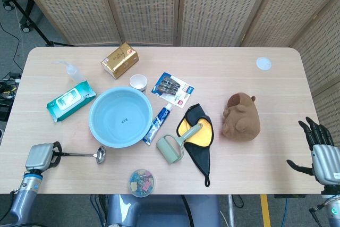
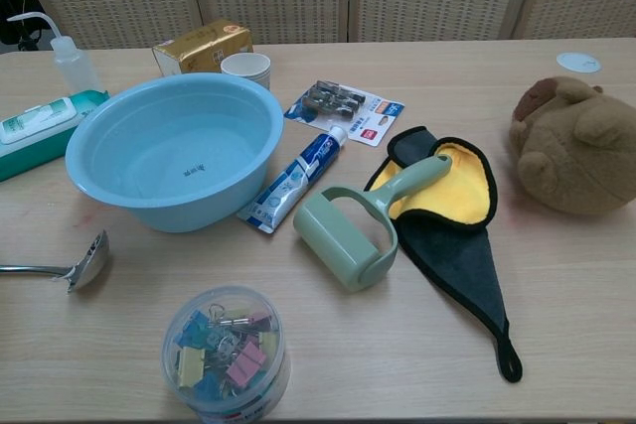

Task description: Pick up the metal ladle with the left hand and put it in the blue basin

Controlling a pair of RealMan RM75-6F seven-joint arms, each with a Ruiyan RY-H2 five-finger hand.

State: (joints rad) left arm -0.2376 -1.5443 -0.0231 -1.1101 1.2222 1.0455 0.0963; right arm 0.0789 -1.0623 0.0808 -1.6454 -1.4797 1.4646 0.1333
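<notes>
The metal ladle (image 1: 85,154) lies flat on the table, in front of and to the left of the blue basin (image 1: 92,123). Its bowl points right and its handle runs left. My left hand (image 1: 41,156) sits at the table's front left corner, right at the end of the handle. I see it from the back, so its fingers are mostly hidden, but they show closed around the handle. In the chest view the ladle (image 2: 84,263) and the empty basin (image 2: 99,116) appear. My right hand (image 1: 319,150) hangs past the table's right front edge with its fingers spread, holding nothing.
A wipes pack (image 1: 70,100), a squeeze bottle (image 1: 74,71), a gold box (image 1: 120,60) and a paper cup (image 1: 138,82) ring the basin's far side. To its right are toothpaste (image 1: 158,123), a lint roller (image 1: 172,146), a cloth (image 1: 199,150) and a plush toy (image 1: 240,116). A tub of clips (image 1: 142,181) stands in front.
</notes>
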